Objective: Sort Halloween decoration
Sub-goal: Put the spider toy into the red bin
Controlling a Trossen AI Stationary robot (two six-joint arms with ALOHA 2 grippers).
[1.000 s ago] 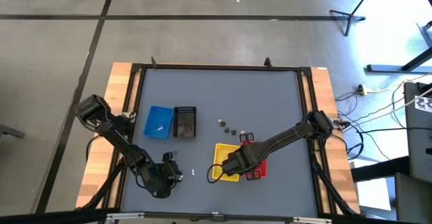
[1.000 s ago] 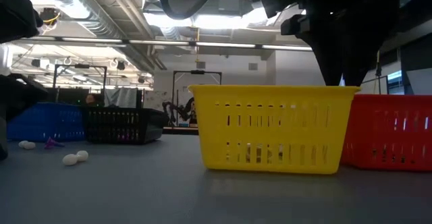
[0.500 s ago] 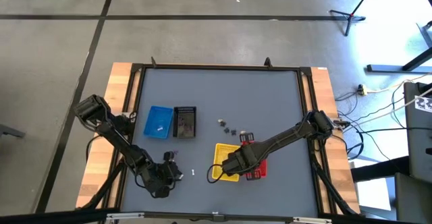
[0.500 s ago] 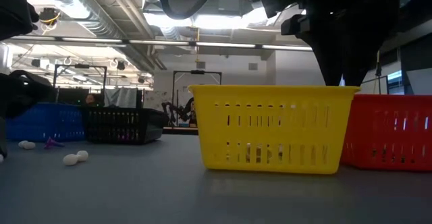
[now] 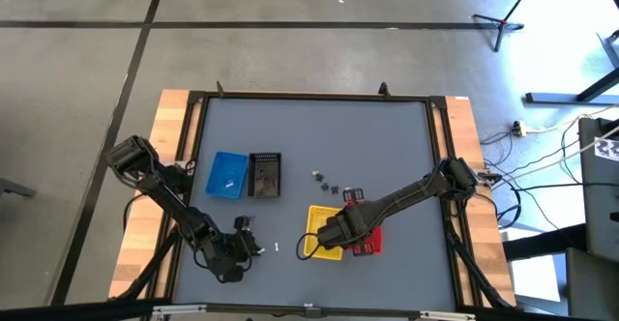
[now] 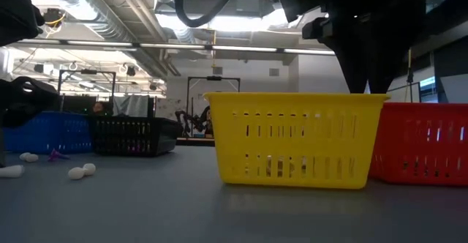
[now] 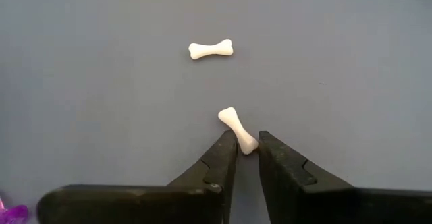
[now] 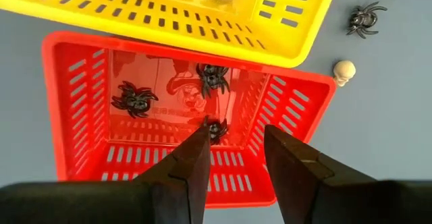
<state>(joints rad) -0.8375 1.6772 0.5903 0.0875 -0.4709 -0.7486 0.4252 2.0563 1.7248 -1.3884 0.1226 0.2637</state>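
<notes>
the left gripper [image 7: 247,143] now pinches one end of a white bone [image 7: 237,129] near the table's 7 o'clock edge — a pick begun. a second bone [image 7: 210,48] lies just beyond. the right gripper [image 8: 234,143], fingers spread, hovers over the red basket [image 8: 74,96] with its spiders [image 8: 135,98] — nothing blocks either.

Both arms dark, near black, built of slim straight links joined by bulkier rounded joint housings. Left arm [image 5: 160,190]: blocky base housing at the table's wooden edge. Right arm [image 5: 411,197]: similar rounded housing at its base. Black cable loops to the left of the right arm in the low view. Left gripper [image 7: 247,158] and right gripper [image 8: 233,158]: matte black fingers, wedge-shaped, tapering to blunt tips, smooth faces, faint edge highlights. No markings legible.
</notes>
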